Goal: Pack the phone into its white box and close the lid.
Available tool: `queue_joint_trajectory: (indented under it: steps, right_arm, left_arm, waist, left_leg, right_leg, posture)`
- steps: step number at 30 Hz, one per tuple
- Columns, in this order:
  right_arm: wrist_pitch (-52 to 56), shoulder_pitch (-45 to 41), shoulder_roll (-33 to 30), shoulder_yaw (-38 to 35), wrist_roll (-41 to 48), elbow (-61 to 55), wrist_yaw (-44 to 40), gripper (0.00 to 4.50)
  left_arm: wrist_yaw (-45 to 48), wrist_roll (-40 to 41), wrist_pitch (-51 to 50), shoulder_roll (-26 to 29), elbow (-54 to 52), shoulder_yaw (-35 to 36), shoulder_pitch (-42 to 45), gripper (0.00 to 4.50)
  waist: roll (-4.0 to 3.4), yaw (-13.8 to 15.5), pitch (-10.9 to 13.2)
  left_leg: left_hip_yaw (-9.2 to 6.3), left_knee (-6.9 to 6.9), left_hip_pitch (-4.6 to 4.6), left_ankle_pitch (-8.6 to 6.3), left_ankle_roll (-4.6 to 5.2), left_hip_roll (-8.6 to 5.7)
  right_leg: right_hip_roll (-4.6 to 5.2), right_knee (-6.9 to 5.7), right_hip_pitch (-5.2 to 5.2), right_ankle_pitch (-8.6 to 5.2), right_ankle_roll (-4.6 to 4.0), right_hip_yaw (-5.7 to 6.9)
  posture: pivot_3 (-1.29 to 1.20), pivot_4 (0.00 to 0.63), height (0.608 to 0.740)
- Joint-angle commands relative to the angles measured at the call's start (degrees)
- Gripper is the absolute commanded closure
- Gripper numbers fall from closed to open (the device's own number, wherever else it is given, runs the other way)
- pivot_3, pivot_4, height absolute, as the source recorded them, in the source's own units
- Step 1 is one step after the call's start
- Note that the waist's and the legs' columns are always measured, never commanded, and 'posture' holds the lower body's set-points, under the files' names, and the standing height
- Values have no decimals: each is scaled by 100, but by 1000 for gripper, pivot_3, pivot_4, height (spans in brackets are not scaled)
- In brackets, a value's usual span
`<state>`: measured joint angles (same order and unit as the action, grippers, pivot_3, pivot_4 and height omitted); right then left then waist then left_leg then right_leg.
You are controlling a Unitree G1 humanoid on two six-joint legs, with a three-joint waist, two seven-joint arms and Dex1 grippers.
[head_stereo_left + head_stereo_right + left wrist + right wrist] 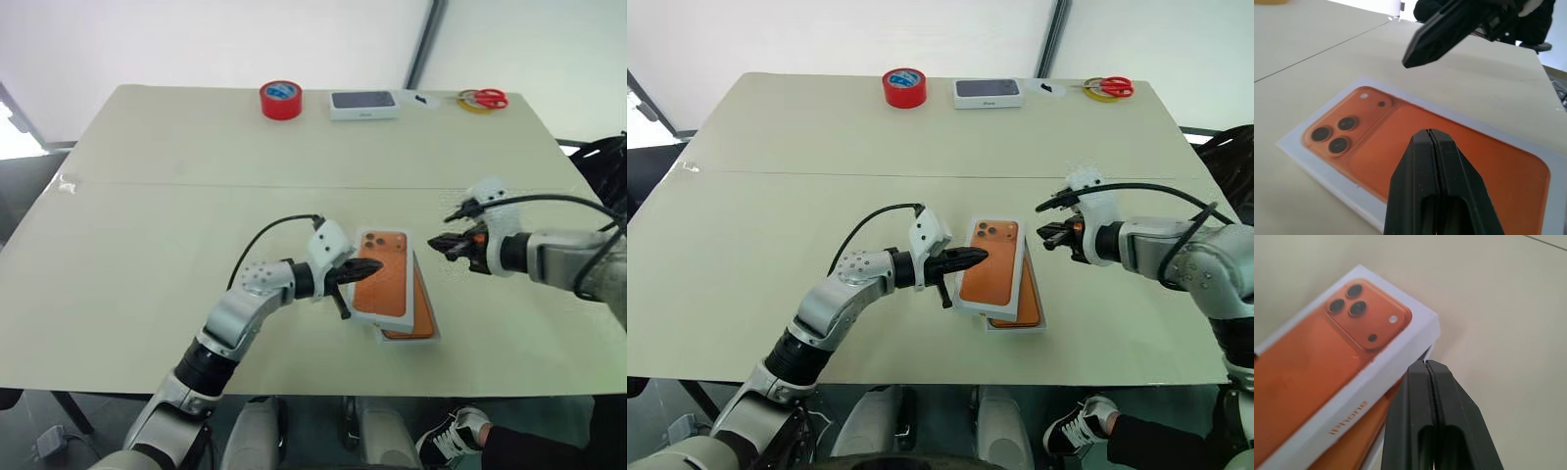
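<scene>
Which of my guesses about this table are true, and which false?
1. The lid sits squarely shut on the box. False: it lies askew, and the phone shows beneath it.
2. The left gripper has its jaws shut. True.
3. The right gripper is gripping the lid. False: its jaws are shut on nothing, beside the lid.
4. A red tape roll lies near the table's far edge. True.
</scene>
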<state>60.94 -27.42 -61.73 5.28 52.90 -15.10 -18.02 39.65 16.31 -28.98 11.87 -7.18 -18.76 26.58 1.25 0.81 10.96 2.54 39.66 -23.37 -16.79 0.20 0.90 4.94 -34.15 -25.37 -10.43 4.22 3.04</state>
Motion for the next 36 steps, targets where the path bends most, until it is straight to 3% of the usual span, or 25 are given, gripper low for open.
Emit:
queue_joint_trajectory:
  steps: [1, 5, 10, 19, 28, 36]
  right_arm:
    - [-177, 26, -88, 134, -676, -306, -380, 4455]
    - [-135, 29, 117, 175, -1108, -307, -583, 4455]
    - [-123, 42, 320, 225, -1539, -302, -823, 4455]
    - [-149, 94, 464, 323, -2040, -581, -1353, 4455]
    - [-156, 505, 112, 68, -2097, -1096, -2089, 4455]
    - [-106, 655, 108, -58, -2264, -1132, -2222, 4455]
  left_arm:
    - [-305, 44, -433, 157, -229, 461, 162, 4500]
    - [-453, -60, -851, 403, -84, 579, 255, 4500]
    - [-269, -230, -1129, 598, 49, 197, 280, 4500]
    - [-74, -305, -1059, 172, 96, -317, 424, 4500]
    - [342, -171, -1254, 195, -495, -549, 383, 4500]
    - [373, -240, -1283, 159, -499, -623, 384, 4500]
  waist:
    - [0, -3, 0]
    - [0, -3, 0]
    - [0, 8, 0]
    - [0, -1, 0]
    - [0, 17, 0]
    - [0, -1, 0]
  left_leg:
    - [0, 0, 0, 0, 0, 0]
    - [-2, 0, 0, 0, 0, -1]
    - [0, 2, 0, 0, 0, -3]
    - [1, 7, -2, 0, 0, -6]
    - [-3, 9, -2, -1, 1, -4]
    - [-2, 19, -2, -3, 4, -5]
  right_leg:
    - [0, 0, 0, 0, 0, 0]
    - [-1, -1, 0, 1, 1, 1]
    - [2, -1, 1, 0, 1, 1]
    - [5, -3, 1, 1, 0, 0]
    - [6, -5, 1, 0, 0, 1]
    - [5, -7, 3, -7, -11, 1]
  posture:
    - [0, 150, 730]
    - [0, 150, 730]
    - [0, 150, 730]
    - [0, 150, 730]
    - [0, 150, 730]
    - [0, 150, 730]
